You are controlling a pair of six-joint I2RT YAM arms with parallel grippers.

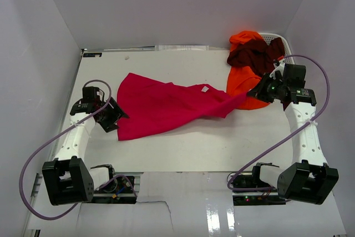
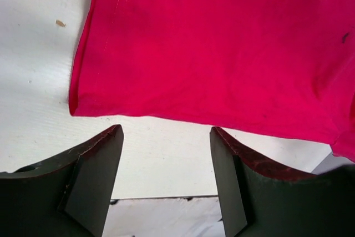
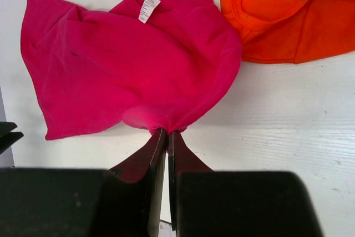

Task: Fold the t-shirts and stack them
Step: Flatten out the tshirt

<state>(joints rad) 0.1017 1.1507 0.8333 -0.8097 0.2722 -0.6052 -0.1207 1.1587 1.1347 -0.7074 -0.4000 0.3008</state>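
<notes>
On the white table [image 1: 194, 148] the crimson t-shirt [image 1: 161, 106] sprawls across the centre. At two o'clock the orange t-shirt [image 1: 241, 79] lies partly under the maroon t-shirt [image 1: 255, 54]. The right gripper [image 3: 167, 137] pinches the crimson shirt's three-o'clock corner. The left gripper [image 2: 166, 127], fingers wide, hovers just beside its eight-o'clock hem.

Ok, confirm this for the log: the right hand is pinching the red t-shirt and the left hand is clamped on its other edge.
Wrong on the left hand: it is open and gripping nothing, the hem of the red t-shirt lying just beyond its fingers, as the left wrist view shows. The right hand is indeed pinching the shirt.
</notes>
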